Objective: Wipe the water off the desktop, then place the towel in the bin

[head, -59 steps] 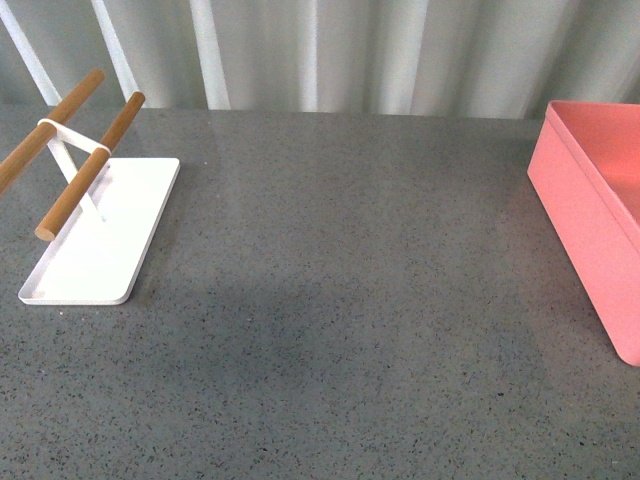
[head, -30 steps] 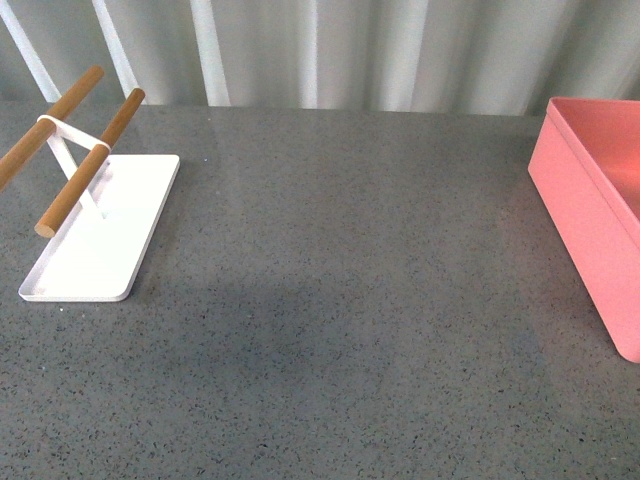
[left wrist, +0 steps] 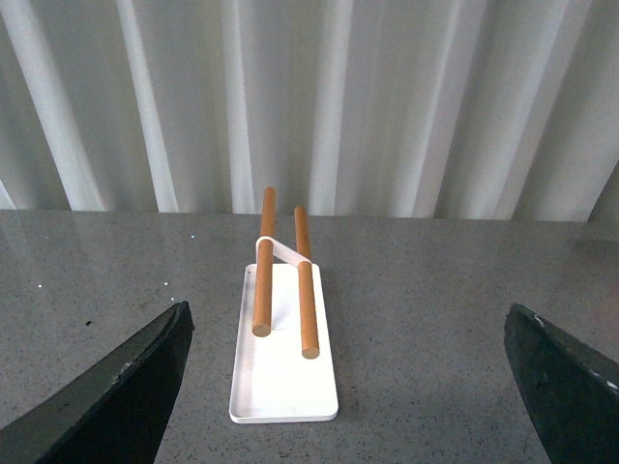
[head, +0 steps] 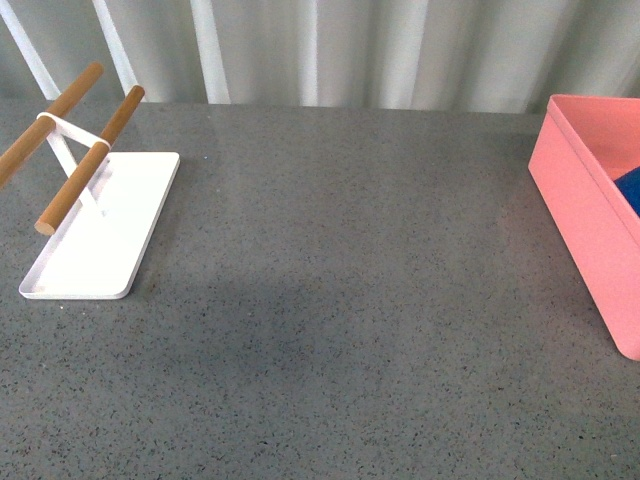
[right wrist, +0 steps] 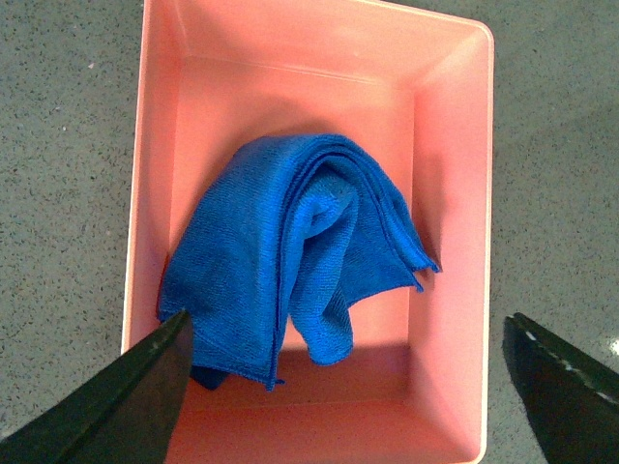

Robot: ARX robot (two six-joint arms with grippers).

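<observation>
The blue towel (right wrist: pixel 290 251) lies crumpled inside the salmon-pink bin (right wrist: pixel 455 242), touching nothing else. A small blue patch of it (head: pixel 630 188) shows in the bin (head: pixel 585 220) at the front view's right edge. My right gripper (right wrist: pixel 343 406) is open and empty above the bin, apart from the towel. My left gripper (left wrist: pixel 348 396) is open and empty above the speckled grey desktop (head: pixel 340 300), facing the white tray. Neither arm shows in the front view. I see no water on the desktop.
A flat white tray (head: pixel 100 235) with two wooden rods (head: pixel 85 165) stands at the left of the desktop; it also shows in the left wrist view (left wrist: pixel 282 362). A white corrugated wall (head: pixel 330 50) runs behind the desktop.
A blue patch of towel has appeared inside the bin at the right edge of the front view. Nothing else has moved.
</observation>
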